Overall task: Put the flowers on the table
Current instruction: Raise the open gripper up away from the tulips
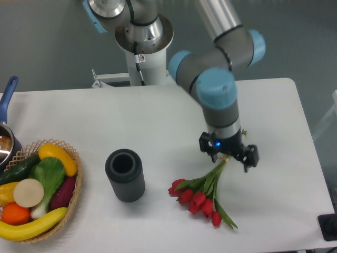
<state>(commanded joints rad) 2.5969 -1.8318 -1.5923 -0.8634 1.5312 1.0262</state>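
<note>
The flowers, a bunch of red tulips with green stems and leaves, lie on the white table at the front right, heads pointing front-left. Their stem ends run up and right to my gripper. The gripper points down at a slant over the stem ends. Its two black fingers stand wide apart on either side of the stems, so it looks open. The very tips of the stems show just behind the gripper.
A dark upright cylinder stands left of the flowers. A wicker basket of vegetables sits at the front left, with a pot and its blue handle behind it. The robot base is at the back edge.
</note>
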